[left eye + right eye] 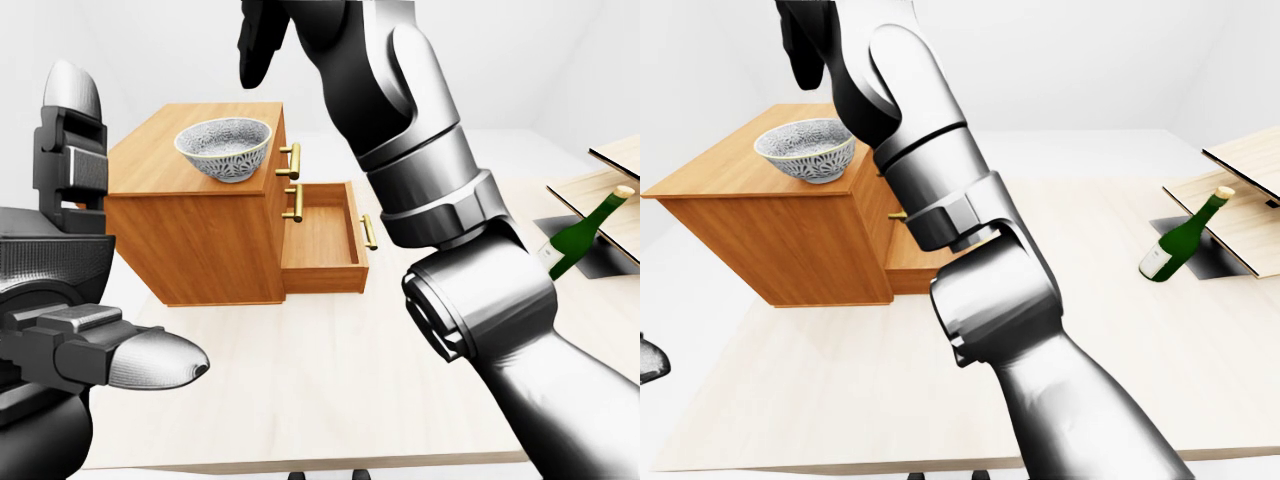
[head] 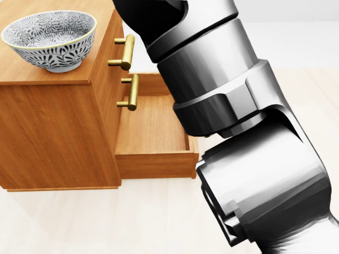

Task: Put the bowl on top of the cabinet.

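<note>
The patterned blue-and-white bowl [image 2: 50, 39] stands upright on the top of the wooden cabinet [image 2: 53, 132], near its right edge. My right hand [image 1: 258, 55] hangs open and empty above the bowl and a little to its right, clear of the rim; its big silver arm [image 2: 228, 106] crosses the head view. At the left edge of the left-eye view my left hand [image 1: 95, 250] sits low, fingers [image 1: 150, 360] spread, holding nothing, well short of the cabinet.
The cabinet's lower drawer [image 1: 320, 240] stands pulled out, with brass handles [image 2: 127, 53] on its fronts. A green bottle [image 1: 1180, 240] leans at the right by a dark mat and wooden boards [image 1: 1250, 165]. The pale table's [image 1: 300, 400] near edge runs along the bottom of the eye views.
</note>
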Motion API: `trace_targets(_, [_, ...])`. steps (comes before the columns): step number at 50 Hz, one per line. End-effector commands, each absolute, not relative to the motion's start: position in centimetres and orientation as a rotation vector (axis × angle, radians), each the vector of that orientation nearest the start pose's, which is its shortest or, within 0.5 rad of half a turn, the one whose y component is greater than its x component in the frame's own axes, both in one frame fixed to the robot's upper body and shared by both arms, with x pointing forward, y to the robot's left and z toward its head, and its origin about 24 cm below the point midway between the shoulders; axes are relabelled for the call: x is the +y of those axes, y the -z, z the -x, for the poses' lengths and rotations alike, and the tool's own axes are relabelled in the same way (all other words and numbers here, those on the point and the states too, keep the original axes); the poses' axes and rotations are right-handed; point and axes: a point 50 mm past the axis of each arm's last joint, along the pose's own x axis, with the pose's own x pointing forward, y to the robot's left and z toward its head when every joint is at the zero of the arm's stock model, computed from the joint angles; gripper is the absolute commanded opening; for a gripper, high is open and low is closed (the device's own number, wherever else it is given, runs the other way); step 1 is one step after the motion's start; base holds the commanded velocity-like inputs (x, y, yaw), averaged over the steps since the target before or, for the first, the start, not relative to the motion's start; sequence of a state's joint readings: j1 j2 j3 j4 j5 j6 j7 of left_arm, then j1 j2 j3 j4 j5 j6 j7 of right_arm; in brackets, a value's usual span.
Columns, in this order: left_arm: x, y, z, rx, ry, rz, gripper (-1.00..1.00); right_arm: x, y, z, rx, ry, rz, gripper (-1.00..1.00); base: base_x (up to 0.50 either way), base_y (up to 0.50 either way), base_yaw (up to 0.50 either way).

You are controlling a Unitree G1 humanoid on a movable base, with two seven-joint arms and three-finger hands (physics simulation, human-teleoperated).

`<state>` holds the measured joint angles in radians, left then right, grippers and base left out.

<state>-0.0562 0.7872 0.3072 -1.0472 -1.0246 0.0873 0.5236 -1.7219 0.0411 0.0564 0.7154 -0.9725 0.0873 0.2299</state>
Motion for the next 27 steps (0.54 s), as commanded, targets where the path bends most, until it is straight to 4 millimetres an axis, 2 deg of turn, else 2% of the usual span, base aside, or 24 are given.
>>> trace_targets(1, [18.4,-28.1,-15.4,-0.779,0.161,0.22,1.0,1.3,-44.8,-30.9,-0.975,-0.117,1.093,1.0,0.0,0.0,0.0])
trace_targets(14, [18.3,-28.0,-15.5,-0.777,0.163,0.218,1.0,-2.4,-44.9,-28.7,-1.067,-0.105,1.027,1.0,0.0,0.0,0.0])
trace_targets(27, [18.2,-28.0,-15.5,-0.782,0.162,0.221,1.0,-5.7,-44.5,-23.9,-1.243,-0.077,1.014,1.0,0.0,0.0,0.0])
